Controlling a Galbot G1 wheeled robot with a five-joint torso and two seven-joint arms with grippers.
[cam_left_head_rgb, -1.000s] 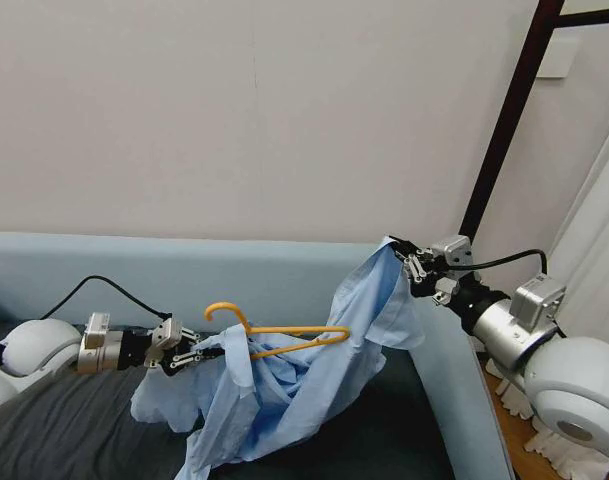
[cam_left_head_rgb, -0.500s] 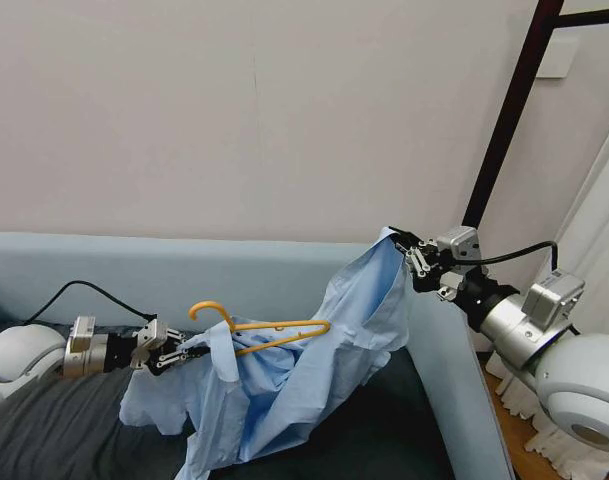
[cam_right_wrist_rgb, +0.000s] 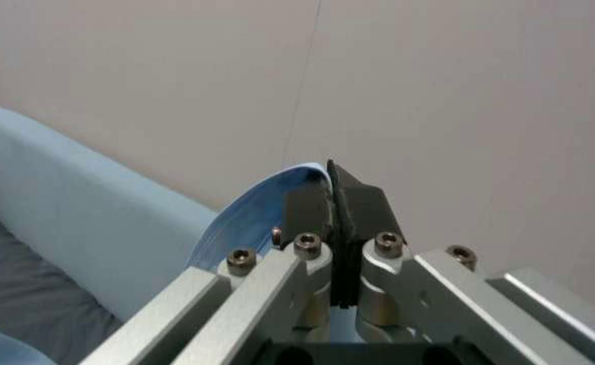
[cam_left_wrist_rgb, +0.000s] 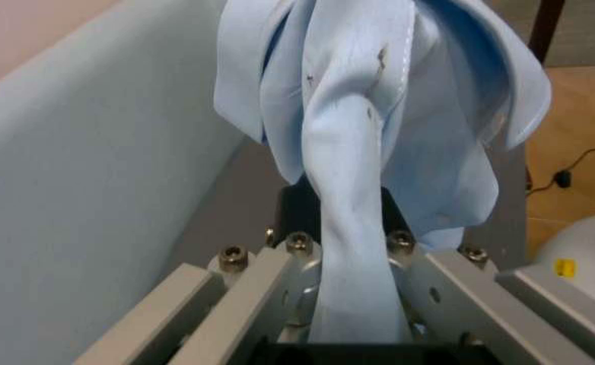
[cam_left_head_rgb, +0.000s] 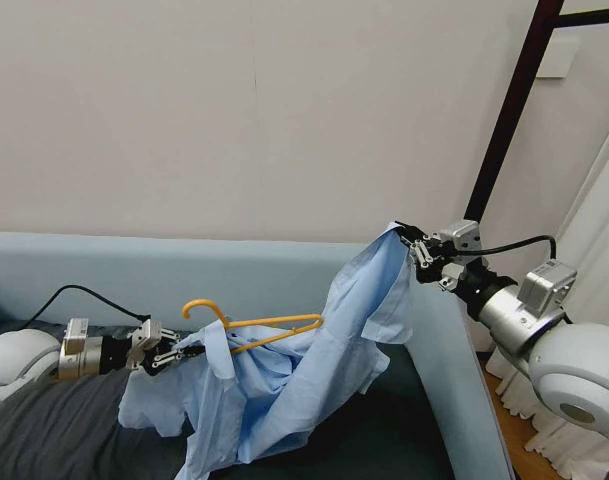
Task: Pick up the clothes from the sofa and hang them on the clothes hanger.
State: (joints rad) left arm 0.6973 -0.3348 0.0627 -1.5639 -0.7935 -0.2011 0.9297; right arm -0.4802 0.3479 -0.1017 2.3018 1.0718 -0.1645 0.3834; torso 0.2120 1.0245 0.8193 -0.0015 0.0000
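A light blue shirt (cam_left_head_rgb: 314,360) hangs stretched between my two grippers above the sofa seat (cam_left_head_rgb: 74,420). My left gripper (cam_left_head_rgb: 169,346) is low on the left, shut on one end of the shirt (cam_left_wrist_rgb: 354,228). My right gripper (cam_left_head_rgb: 412,244) is higher on the right, above the sofa arm, shut on the shirt's other edge (cam_right_wrist_rgb: 262,201). An orange hanger (cam_left_head_rgb: 246,328) sits inside the shirt, its hook sticking up near the left gripper. The lower folds of the shirt droop onto the dark cushion.
The pale blue sofa back (cam_left_head_rgb: 234,275) runs behind the shirt and the sofa arm (cam_left_head_rgb: 459,400) lies under my right arm. A dark upright rack post (cam_left_head_rgb: 504,120) rises at the right by a white curtain (cam_left_head_rgb: 594,230). Wooden floor (cam_left_head_rgb: 514,440) lies past the sofa arm.
My left gripper has drawn back to the left with its end of the shirt, and the hanger went with it. My right gripper has lifted slightly, so the shirt hangs more taut.
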